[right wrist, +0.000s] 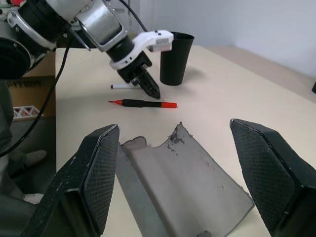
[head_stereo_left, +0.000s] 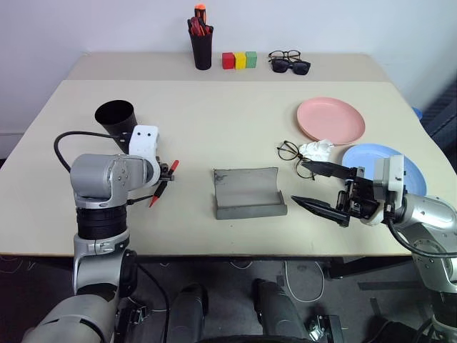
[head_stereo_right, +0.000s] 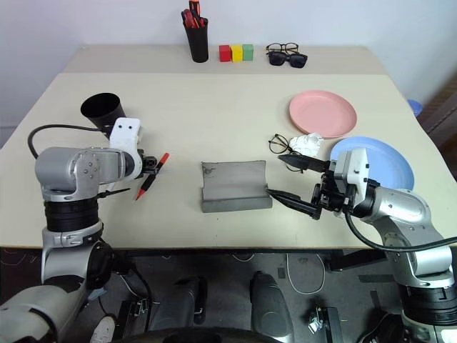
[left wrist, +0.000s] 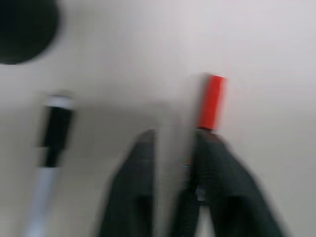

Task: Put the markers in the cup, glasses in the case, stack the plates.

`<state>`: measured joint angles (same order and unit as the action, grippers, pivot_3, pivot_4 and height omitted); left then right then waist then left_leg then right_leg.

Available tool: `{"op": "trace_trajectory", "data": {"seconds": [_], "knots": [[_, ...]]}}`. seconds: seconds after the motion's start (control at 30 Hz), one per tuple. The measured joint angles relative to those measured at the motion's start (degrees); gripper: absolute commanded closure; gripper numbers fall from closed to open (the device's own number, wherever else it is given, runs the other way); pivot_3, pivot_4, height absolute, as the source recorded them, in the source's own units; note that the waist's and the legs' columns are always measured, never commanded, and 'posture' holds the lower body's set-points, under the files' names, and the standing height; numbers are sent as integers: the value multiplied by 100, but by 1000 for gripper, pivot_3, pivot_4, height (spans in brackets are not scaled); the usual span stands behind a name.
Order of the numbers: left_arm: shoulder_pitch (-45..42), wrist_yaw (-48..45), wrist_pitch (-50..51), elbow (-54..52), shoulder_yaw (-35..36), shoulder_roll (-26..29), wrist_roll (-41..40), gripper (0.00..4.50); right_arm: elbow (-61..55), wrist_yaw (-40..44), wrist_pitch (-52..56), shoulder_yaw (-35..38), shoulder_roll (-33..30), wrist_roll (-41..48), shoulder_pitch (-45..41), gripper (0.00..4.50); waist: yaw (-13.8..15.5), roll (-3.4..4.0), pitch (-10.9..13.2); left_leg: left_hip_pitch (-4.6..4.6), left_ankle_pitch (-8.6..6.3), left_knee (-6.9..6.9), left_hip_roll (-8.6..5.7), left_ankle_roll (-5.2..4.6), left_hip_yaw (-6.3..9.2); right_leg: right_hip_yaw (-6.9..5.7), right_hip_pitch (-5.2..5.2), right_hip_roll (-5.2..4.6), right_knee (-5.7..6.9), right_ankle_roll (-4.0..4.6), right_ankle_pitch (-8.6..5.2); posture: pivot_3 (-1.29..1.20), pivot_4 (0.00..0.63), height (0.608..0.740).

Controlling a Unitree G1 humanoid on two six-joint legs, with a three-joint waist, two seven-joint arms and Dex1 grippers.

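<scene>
Take the grey case (head_stereo_left: 247,193) as your landmark: it lies open near the front middle of the surface (head_stereo_left: 214,121), hollow side up.

Your left tool (right wrist: 147,87) hangs just over the marker (right wrist: 143,103), which lies flat on the surface to the left of the case, its red-orange cap (left wrist: 211,101) pointing toward the back. In the right wrist view the fingertips sit above the pen, not closed on it; in the left wrist view the two fingers (left wrist: 133,187) stand a little apart, with the cap past their tips. A second pen with a white barrel (left wrist: 49,148) lies beyond the marker, away from the case. The black cup (head_stereo_left: 116,118) stands upright farther back and left of the case.

Your right tool (head_stereo_left: 325,189) hovers to the right of the case, its two fingers spread wide and holding nothing.

The wire-rimmed glasses (head_stereo_left: 293,153) lie to the right of the case and behind it, touching a crumpled white scrap (head_stereo_left: 316,148). The pink plate (head_stereo_left: 330,119) sits behind them, the blue plate (head_stereo_left: 371,158) beside it toward the front; the two are unstacked.
</scene>
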<state>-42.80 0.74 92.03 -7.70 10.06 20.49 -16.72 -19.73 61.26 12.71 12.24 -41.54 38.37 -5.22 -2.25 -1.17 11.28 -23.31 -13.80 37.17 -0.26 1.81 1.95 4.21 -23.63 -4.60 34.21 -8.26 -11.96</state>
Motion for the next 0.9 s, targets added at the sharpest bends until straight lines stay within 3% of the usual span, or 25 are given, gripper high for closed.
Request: {"op": "trace_trajectory", "data": {"seconds": [0.07, 0.3, 0.4, 0.6, 0.63, 0.9], "knots": [[8, 59, 0, 1, -7, -4, 0, 596, 48, 28, -62, 0, 1, -5, -1, 854, 6, 0, 0, 0, 0, 0, 0, 0, 0, 0, 0, 0, -1, 0, 0, 0, 150, 740], [-10, 59, -1, 342, -109, -178, -13, 596, 162, 105, -231, 0, 18, -89, 35, 854, 21, 1, -1, 2, 0, 0, -1, 0, 0, 0, 4, 0, -1, 0, 0, 0, 150, 740], [-114, 69, -22, 559, -131, -242, -4, 1439, 157, 97, -292, 20, 32, -104, 184, 854, 39, 8, -7, 15, 0, 0, -2, 0, 0, 0, 17, -1, -1, 0, -1, 0, 150, 740], [-264, 65, -42, 861, -146, -205, -4, 4190, 62, 24, -330, 216, 38, -104, 518, 854, 58, 10, -10, 31, 0, 2, -3, 0, -3, 1, 32, -3, -2, 10, -6, 0, 150, 740], [-271, 57, -45, 885, -146, -193, -7, 4384, 30, 8, -334, 222, 42, -104, 560, 854, 60, 10, -10, 35, 0, 1, -3, 1, -3, 1, 35, -3, -2, 12, -8, 0, 150, 740], [-219, -193, -2, 534, -22, -440, -156, 4384, 10, -49, -360, 217, 67, -116, 536, 854, 119, 3, -6, 34, 0, 1, -2, 1, -4, 1, 38, -4, -6, 19, -11, 0, 150, 740]]}}
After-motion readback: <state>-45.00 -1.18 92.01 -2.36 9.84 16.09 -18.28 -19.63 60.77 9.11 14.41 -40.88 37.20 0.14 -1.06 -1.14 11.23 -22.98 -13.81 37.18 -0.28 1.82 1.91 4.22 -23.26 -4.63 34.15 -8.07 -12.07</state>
